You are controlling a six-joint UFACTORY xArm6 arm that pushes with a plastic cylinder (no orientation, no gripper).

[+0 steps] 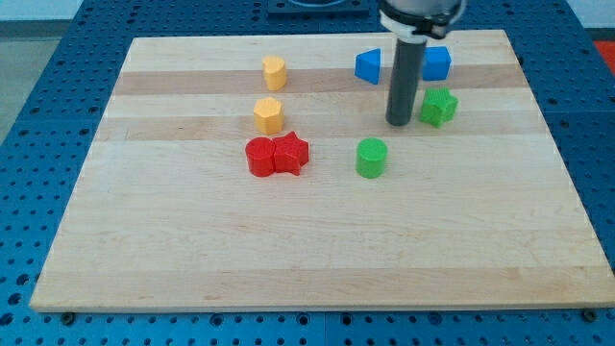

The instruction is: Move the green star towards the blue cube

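Note:
The green star lies at the view's upper right of the wooden board. The blue cube sits just above it, near the board's top edge. My tip rests on the board just left of the green star, a small gap apart, below and left of the blue cube. The rod rises from the tip and hides part of the space between the two blue blocks.
A blue triangular block lies left of the rod. A green cylinder sits below my tip. Two yellow blocks and a red cylinder touching a red star lie further left.

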